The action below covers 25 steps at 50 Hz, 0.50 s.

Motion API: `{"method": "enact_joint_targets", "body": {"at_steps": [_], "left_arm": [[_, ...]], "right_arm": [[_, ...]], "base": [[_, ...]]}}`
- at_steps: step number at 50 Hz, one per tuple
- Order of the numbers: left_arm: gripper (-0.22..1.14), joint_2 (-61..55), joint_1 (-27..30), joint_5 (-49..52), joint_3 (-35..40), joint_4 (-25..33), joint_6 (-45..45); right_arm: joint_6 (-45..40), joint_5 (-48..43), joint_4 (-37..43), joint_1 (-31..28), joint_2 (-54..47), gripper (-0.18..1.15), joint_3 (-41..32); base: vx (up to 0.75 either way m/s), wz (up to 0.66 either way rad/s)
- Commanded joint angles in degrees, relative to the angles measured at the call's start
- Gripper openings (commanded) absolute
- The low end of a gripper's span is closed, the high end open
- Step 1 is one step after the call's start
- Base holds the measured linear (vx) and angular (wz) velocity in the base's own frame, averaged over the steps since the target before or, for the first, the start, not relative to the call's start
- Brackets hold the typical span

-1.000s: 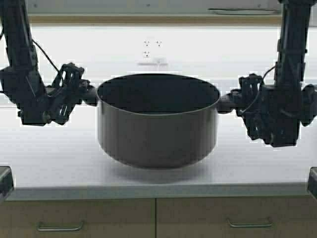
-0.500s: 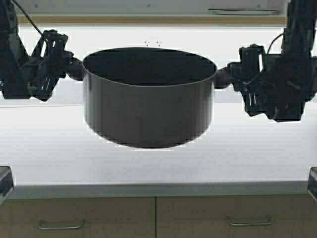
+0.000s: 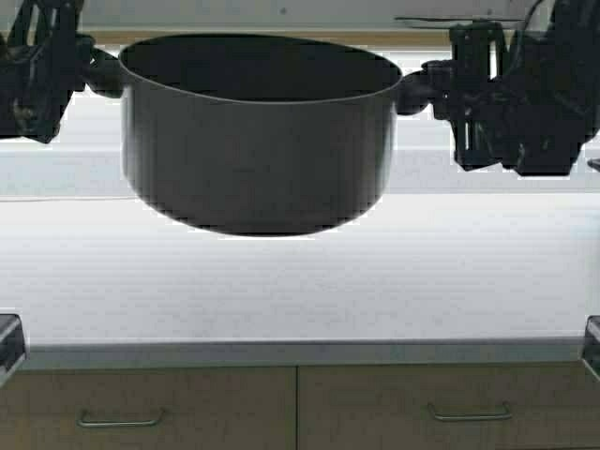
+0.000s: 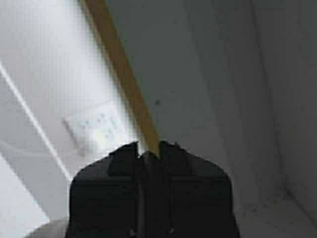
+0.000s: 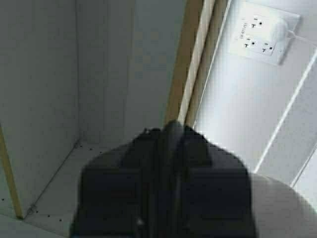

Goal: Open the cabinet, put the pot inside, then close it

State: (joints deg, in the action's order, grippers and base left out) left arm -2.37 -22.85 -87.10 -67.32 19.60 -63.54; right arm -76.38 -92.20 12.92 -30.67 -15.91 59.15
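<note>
Left pincer (image 3: 94, 67) and right pincer (image 3: 433, 82) each clamp a handle of the wide, lidless dark grey pot (image 3: 258, 141)

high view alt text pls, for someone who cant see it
A large dark grey pot hangs in the air above a white countertop, held by its two side handles: the left gripper on one, the right gripper on the other. Base cabinet drawers line the bottom edge.
</note>
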Motion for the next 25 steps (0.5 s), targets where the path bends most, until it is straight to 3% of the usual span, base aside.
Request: {"method": "enact_joint_targets", "body": {"at_steps": [1, 25], "left_arm": [[0.03, 7.56, -5.27, 2.72, 0.26, 1.58, 2.90], [0.03, 28.56, -7.91, 28.39, 7.82, 9.23, 20.30]], "right_arm": [[0.70, 3.25, -0.35, -4.75, 8.35, 0.07, -0.44], [5.27, 26.98, -1.76, -5.10, 25.14, 0.07, -7.56]], "base": [[-0.04, 0.00], [-0.02, -0.01]]}}
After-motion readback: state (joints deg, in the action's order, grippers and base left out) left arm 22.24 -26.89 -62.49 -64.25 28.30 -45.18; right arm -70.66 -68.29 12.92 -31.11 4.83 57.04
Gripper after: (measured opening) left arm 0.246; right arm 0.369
